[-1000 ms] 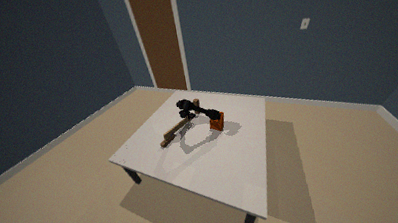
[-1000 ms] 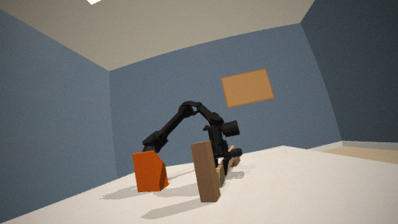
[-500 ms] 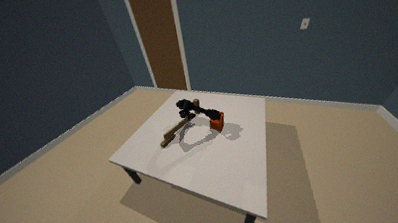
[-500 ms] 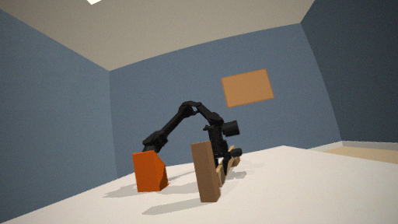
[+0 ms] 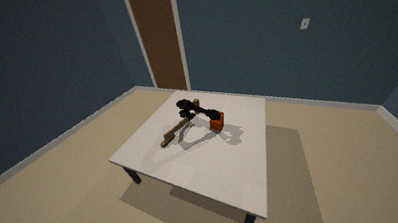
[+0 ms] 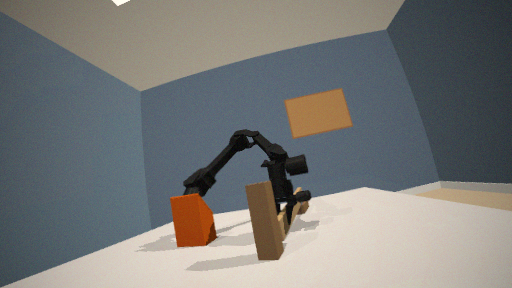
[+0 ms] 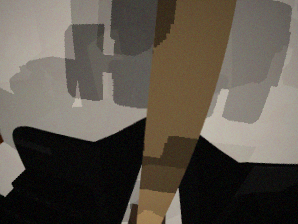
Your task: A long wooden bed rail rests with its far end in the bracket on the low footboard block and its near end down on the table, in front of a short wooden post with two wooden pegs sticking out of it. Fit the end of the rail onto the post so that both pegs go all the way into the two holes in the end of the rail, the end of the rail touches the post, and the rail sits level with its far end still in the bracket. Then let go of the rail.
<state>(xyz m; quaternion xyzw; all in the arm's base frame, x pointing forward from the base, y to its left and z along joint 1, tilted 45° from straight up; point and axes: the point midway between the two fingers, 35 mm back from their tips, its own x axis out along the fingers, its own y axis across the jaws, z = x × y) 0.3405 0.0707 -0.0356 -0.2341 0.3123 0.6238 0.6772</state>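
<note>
Starting with the top view, we see the rail (image 5: 177, 129) (image 6: 297, 212) (image 7: 190, 75) running across the bench (image 5: 202, 168) (image 6: 380, 240) from the footboard block (image 5: 166, 143) (image 6: 305, 206) toward the post (image 5: 197, 103) (image 6: 263, 220). The arm (image 5: 200, 109) (image 6: 223, 159) reaches over its post end.

In the exterior view, the end effector (image 5: 189, 115) (image 6: 286, 212) (image 7: 164, 124) is down around the rail, just behind the post. An orange block (image 5: 217, 123) (image 6: 189, 221) stands to one side. We cannot make out the pegs or tell whether the far end sits fully in its bracket.

In the wrist view, the fingers have the rail pinched between them, one on each side.

We judge the step in hand to be the grasp, near its finish. Next we would raise the near end gently until the rail is level, keep the far end seated, line the holes up with the pegs, then push toward the post.
</note>
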